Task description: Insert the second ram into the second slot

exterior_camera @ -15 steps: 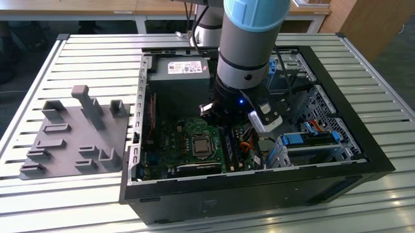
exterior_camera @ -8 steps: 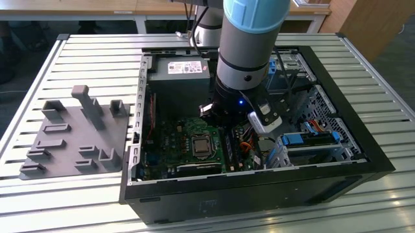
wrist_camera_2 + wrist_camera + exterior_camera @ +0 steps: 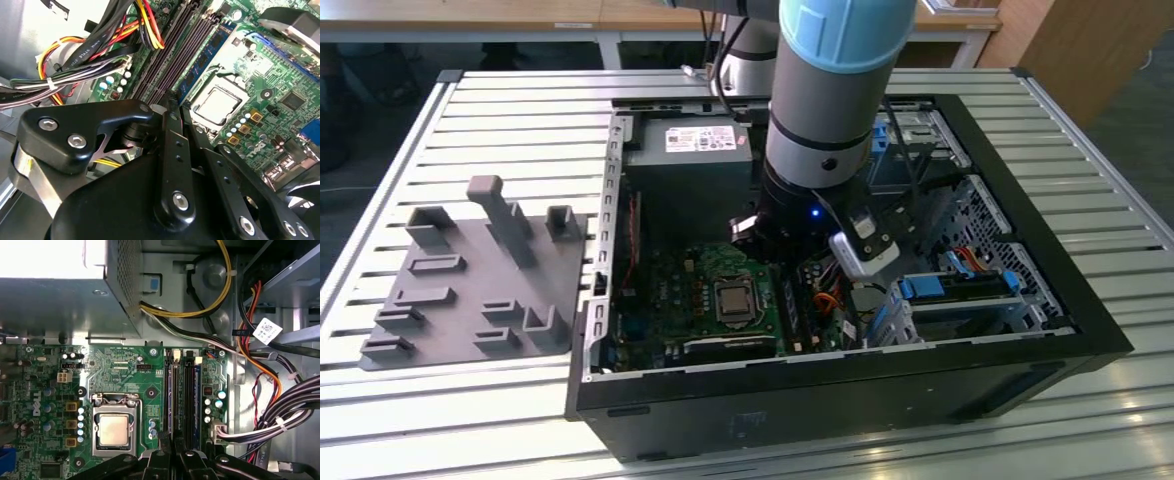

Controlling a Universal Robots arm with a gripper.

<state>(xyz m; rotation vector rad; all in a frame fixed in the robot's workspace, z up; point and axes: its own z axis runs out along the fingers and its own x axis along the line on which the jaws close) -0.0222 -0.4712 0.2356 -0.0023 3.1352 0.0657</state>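
The second ram [image 3: 202,62] is a dark-blue stick with small dark chips. It stands on edge in the slot nearest the processor socket [image 3: 217,102] on the green motherboard [image 3: 115,370]. In the first wrist view the second ram [image 3: 170,400] runs along the row of dark slots [image 3: 186,395]. My gripper [image 3: 177,102] is shut, its black fingers [image 3: 170,145] closing on the stick's near end. In the first wrist view the gripper [image 3: 175,452] sits at the slots' end. In the exterior view the arm [image 3: 821,190] reaches down into the open computer case [image 3: 854,390].
A grey power supply [image 3: 687,160] fills the case's far corner. Thick cable bundles [image 3: 285,410] run beside the slots, away from the socket. Drive bays with bright-blue clips [image 3: 927,287] stand at the exterior view's right. A grey fixture plate [image 3: 467,270] lies on the slatted table at the left.
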